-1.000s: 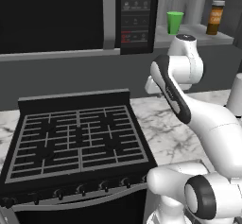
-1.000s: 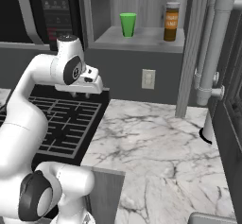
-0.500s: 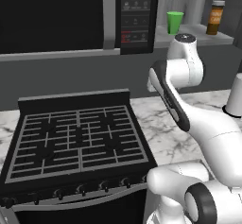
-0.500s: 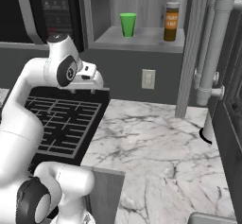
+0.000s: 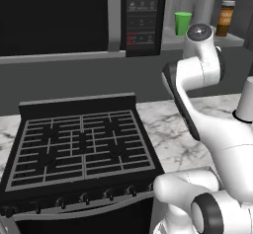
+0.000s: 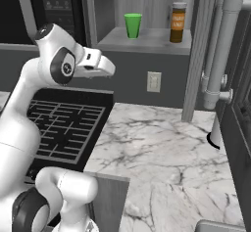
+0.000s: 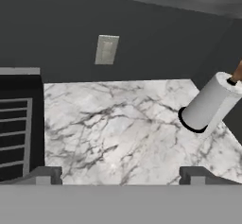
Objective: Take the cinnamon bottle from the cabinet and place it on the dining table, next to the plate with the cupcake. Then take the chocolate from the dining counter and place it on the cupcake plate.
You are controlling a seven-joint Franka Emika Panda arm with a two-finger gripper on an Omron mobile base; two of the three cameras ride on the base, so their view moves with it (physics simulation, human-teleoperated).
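**A:** Where's your target, operator? Look to the upper right of the left base view: the cinnamon bottle (image 5: 226, 18) stands upright on the shelf of the cabinet (image 5: 232, 39), well clear of the green cup (image 5: 183, 23) to its left. The right base view has the same pair near the top centre, cup left, bottle right.

**B:** And your hand?

**A:** Your gripper (image 6: 109, 68) sits in the upper left of the right base view, below and to the left of the shelf edge, with the cup up and to its right and the bottle farther right still. It's nowhere near touching either one.

**B:** Jaws?

**A:** In the hand view your two dark fingertips (image 7: 45, 176) stand far apart at the bottom corners, nothing between them. Wide open, then.

**B:** What are you looking down on?

**A:** White marble countertop (image 7: 123, 124) fills the middle of the hand view, the black stove (image 7: 16, 124) runs down the left edge, a wall outlet (image 7: 107, 49) sits upper left of centre on the dark wall, and a paper towel roll (image 7: 210, 102) stands at the right.

**B:** The arm?

**A:** It rises from the lower right of the left base view, its elbow folded above the marble, right of the stove grates.
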